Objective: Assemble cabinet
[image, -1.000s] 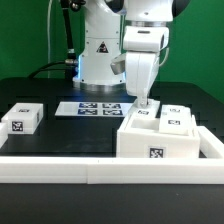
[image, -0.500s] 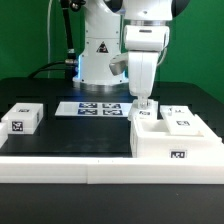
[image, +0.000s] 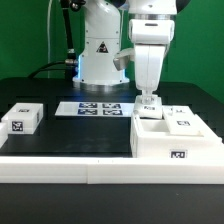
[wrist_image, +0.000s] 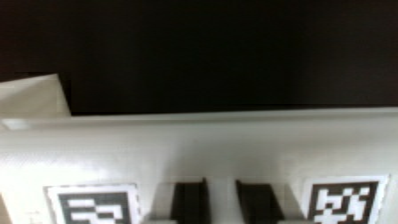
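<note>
Cabinet body [image: 176, 148] rests on the black bench [image: 70, 135], in the corner formed by the edge nearest the exterior camera and the edge at the exterior view's right. It stands flat with its open compartments facing up. 1 marker tag [image: 180, 155] shows on its camera-facing wall and 2 more on a white surface near its top. Whether that surface is a separate part cannot be told.

The end effector [image: 150, 100] points straight down over the body's far corner on the side toward the bench centre. Its fingertips are level with the top of the wall there. The exterior view does not resolve the fingertips, and the wrist view is blurred: it shows the 2 dark finger pads on a white part bearing 2 marker tags against the dark bench. The end effector is clenched on that part.

1 small white panel [image: 22, 120], tagged on 3 faces, lies near the bench edge at the exterior view's left, well apart from the body. The marker board [image: 95, 107] lies flat toward the far edge, in front of the robot base [image: 100, 50]. A white rail [image: 80, 168] runs along the near edge.
</note>
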`<action>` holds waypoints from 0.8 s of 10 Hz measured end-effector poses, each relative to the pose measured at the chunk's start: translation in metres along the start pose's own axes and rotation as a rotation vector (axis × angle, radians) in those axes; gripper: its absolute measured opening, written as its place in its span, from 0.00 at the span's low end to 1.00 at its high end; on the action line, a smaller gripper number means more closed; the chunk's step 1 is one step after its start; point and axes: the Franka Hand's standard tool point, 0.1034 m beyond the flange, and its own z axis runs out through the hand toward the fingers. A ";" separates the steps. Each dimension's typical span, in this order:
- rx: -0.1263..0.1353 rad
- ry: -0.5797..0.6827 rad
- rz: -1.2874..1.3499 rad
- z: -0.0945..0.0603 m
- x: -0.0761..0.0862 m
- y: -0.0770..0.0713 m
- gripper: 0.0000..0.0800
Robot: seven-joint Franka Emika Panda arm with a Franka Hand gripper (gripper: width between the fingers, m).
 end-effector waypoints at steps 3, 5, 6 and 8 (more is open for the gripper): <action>0.007 -0.001 -0.001 0.001 0.000 -0.001 0.09; 0.013 -0.001 -0.001 0.004 0.001 -0.001 0.09; 0.013 -0.001 -0.001 0.004 0.001 0.000 0.09; 0.021 -0.005 -0.002 0.004 0.001 0.001 0.09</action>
